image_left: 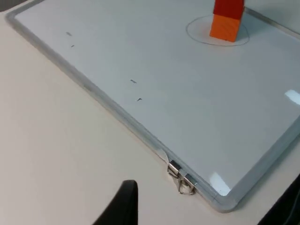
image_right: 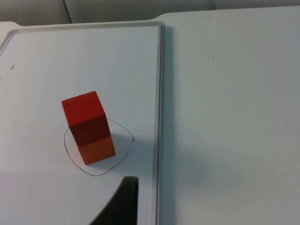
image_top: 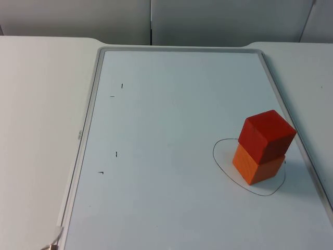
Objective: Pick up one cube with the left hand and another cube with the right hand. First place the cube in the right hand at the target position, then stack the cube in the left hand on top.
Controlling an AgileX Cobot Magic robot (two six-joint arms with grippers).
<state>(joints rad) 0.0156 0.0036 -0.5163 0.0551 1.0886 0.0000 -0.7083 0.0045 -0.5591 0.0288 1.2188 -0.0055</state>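
One orange cube (image_top: 256, 165) bears one red cube (image_top: 267, 134).

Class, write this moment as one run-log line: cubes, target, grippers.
red cube: stacked on orange cube | orange cube: inside drawn circle on whiteboard | grippers: clear of stack | stack: done

Red cube (image_top: 267, 134) sat on top of orange cube (image_top: 257, 163), both upright, forming two-block stack. Red cube was turned slightly against orange one, its edges overhanging a little. Orange cube rested flat on whiteboard (image_top: 171, 156), inside hand-drawn black oval (image_top: 220, 162), near board's right frame. Left wrist view showed same stack: red cube (image_left: 228, 7) above orange cube (image_left: 226, 27). Right wrist view showed red cube (image_right: 86, 117) over orange cube (image_right: 96, 149), just beside frame.
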